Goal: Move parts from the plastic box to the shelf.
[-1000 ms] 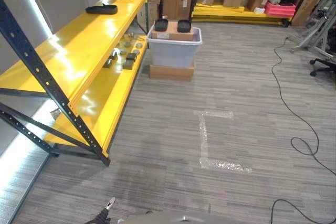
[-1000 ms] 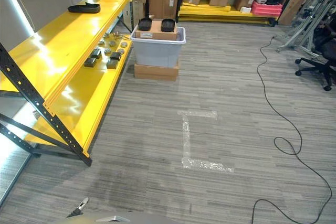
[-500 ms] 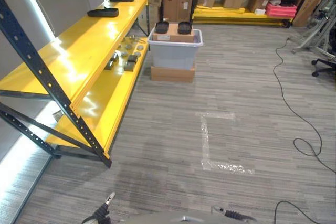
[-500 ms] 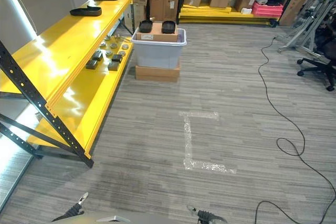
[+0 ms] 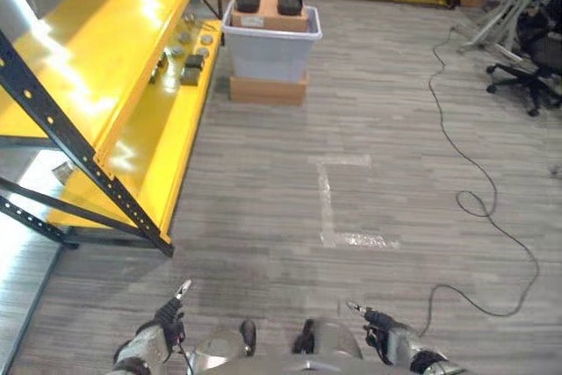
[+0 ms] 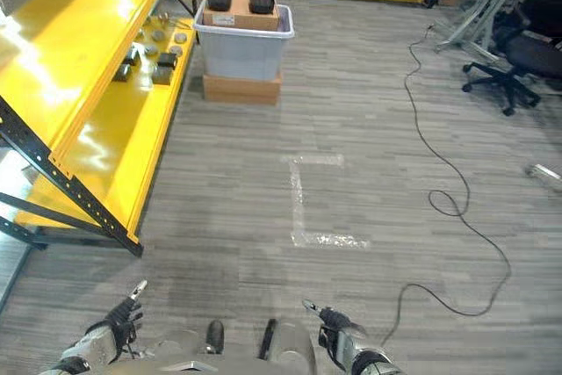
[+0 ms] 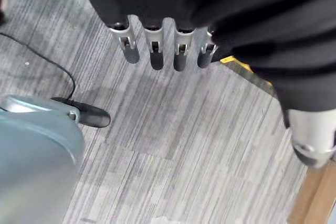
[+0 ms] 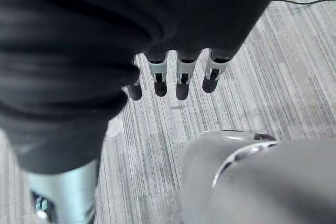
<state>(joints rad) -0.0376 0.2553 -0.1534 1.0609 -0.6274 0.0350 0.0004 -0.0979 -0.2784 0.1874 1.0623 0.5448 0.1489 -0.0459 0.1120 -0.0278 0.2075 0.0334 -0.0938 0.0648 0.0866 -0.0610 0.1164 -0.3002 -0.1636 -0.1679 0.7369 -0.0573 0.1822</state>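
Our view now tilts lower than before. Our left hand (image 5: 162,333) and right hand (image 5: 386,340) show near our waist, fingers straight, empty. Two black parts (image 5: 248,0) sit on a cardboard box in one grey plastic box (image 5: 268,48), beside the yellow metal shelf (image 5: 114,59) — no writing legible.

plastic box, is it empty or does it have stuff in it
Not empty: the plastic box holds a cardboard box with two black parts on top.

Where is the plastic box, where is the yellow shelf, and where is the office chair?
plastic box (image 5: 268,52), left eye view, on its grey front wall.
yellow shelf (image 5: 83,50), left eye view, on a bare part of its upper board.
office chair (image 6: 518,52), right eye view, on its dark seat.
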